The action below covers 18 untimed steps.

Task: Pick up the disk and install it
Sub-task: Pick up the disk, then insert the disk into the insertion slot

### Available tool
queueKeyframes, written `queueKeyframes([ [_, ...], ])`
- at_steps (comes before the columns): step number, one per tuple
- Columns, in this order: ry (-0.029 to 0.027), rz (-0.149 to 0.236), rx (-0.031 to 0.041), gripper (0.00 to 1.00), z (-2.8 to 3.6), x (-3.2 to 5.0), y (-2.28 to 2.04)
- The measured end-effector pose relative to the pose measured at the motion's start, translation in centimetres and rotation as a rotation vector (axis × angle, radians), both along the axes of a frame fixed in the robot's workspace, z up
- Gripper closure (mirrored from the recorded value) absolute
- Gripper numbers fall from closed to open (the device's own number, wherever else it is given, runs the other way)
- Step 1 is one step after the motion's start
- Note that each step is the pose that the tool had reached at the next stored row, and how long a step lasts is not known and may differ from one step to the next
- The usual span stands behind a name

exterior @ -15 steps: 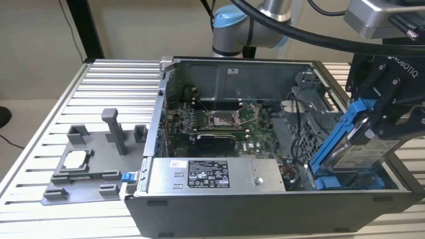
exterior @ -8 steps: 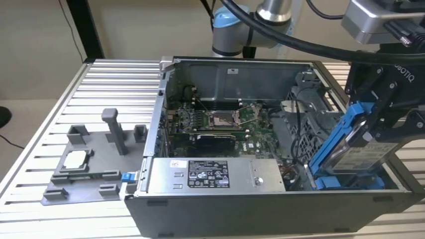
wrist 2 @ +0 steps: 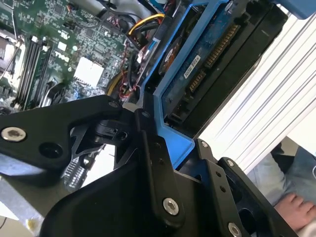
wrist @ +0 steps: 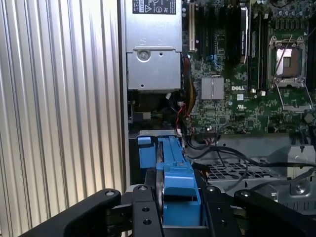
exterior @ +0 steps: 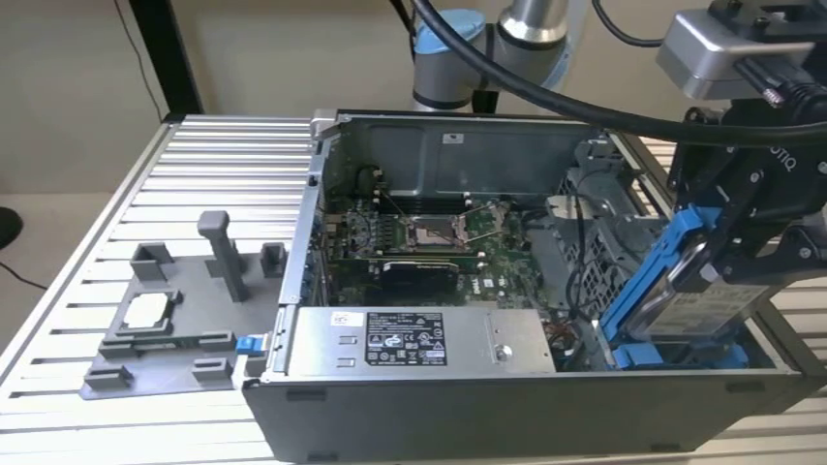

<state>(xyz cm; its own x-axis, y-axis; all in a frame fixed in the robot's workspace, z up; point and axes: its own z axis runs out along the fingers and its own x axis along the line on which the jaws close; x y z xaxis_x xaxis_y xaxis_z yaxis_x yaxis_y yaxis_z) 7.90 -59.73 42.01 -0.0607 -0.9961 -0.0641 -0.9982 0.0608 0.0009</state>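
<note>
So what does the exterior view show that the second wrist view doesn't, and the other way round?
Exterior view: a grey plastic fixture on the slatted aluminium table, carrying a small square silver chip, plus the large grey labelled box in the case. Second wrist view: the circuit-board underside of the flat silver disk in its blue plastic bracket, and a person's hand. Both: the black gripper clamped on the disk, and the green motherboard.

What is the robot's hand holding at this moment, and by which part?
The hand is closed on the disk, gripping the upper end of its blue bracket. The disk is tilted, its lower end inside the computer case.
</note>
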Motion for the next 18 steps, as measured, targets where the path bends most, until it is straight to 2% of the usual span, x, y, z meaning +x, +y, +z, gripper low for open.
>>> queueKeyframes([
  [9,-0.0001,-0.003,0.0000,1.00,-0.79,0.00,0.00],
  [18,-0.0001,-0.003,0.0001,1.00,-0.86,0.00,0.00],
])
